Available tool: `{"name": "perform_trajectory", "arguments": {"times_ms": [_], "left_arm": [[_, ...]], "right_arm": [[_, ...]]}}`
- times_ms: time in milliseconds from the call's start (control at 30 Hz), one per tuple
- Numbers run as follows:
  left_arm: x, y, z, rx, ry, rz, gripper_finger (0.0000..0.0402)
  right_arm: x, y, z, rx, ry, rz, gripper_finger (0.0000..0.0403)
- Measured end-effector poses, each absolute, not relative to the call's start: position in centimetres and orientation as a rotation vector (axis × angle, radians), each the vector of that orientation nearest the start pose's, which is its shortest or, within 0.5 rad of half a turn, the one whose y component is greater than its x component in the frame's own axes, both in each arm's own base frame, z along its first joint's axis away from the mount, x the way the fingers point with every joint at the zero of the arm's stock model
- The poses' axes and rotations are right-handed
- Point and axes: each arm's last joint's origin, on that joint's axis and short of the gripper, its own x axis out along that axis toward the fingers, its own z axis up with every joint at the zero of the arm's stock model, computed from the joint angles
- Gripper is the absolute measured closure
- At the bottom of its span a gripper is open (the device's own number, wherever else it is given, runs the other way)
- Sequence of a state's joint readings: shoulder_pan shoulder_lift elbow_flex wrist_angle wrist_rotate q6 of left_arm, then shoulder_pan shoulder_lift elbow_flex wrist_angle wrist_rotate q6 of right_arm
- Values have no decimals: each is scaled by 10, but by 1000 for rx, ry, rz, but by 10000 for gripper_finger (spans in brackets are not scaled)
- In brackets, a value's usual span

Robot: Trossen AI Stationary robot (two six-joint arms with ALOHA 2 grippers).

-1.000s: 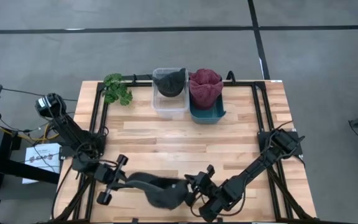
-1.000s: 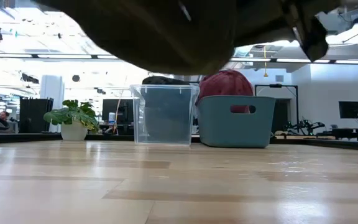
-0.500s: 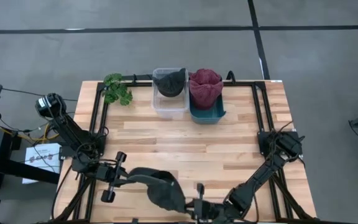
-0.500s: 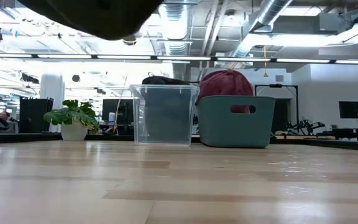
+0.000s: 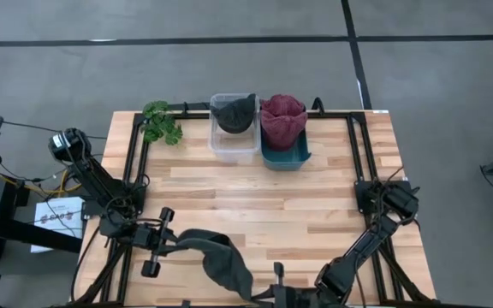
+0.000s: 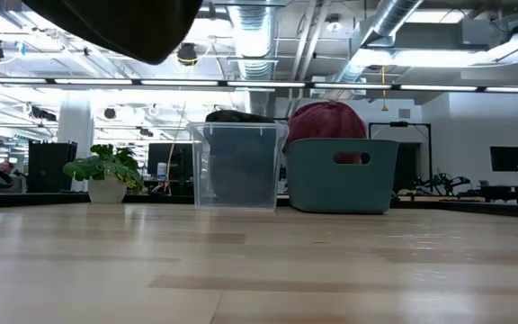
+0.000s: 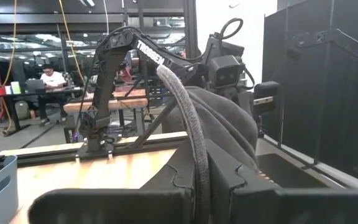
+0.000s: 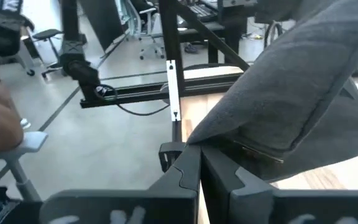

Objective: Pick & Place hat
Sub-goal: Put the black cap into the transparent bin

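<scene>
A dark grey hat hangs above the table's near edge, stretched between my two grippers; the low view shows only its underside at the top left. My left gripper is shut on its left end, my right gripper on its right end at the picture's bottom edge. At the far edge, a clear bin holds another dark hat and a teal bin holds a maroon hat. My left gripper pinches the hat's thick corded edge between its two fingers, coming about level from the table's left. The hat is lifted clear of the table and runs away from the fingers toward the other arm. My right gripper pinches a corner of the hat's edge between its two fingers, coming about level from the table's right near side. The cloth spreads away from the fingers, clear of the table.
A small green plant stands at the far left beside the clear bin. The wooden tabletop lies bare between the bins and the grippers. Black frame rails run along both sides.
My right gripper has gone toward the table's near edge and upward, turning as it went, still shut on the hat. The hat's right end went with it. In the low view the hat has risen from the whole top edge to the top left corner.
</scene>
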State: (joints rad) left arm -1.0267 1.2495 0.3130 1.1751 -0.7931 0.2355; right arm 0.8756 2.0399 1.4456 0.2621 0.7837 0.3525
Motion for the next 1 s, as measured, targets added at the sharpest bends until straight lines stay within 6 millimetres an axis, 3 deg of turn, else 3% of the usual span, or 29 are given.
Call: {"name": "perform_trajectory", "arguments": {"times_ms": [200, 333, 433, 733, 867, 1000], "left_arm": [[129, -174, 213, 45, -170, -214, 387], [130, -173, 212, 53, -161, -190, 387], [130, -173, 212, 54, -162, -190, 387], [129, -176, 213, 67, -187, -268, 387], [126, -177, 215, 65, -198, -303, 387], [125, -177, 216, 81, -210, -298, 387]], "right_arm": [[299, 350, 234, 119, 228, 24, 403], [280, 360, 240, 65, 197, -106, 403], [280, 357, 240, 79, 169, -197, 403], [318, 310, 220, 154, 268, -370, 403], [322, 289, 206, 230, 382, -444, 403], [321, 283, 200, 295, 466, -446, 403]]}}
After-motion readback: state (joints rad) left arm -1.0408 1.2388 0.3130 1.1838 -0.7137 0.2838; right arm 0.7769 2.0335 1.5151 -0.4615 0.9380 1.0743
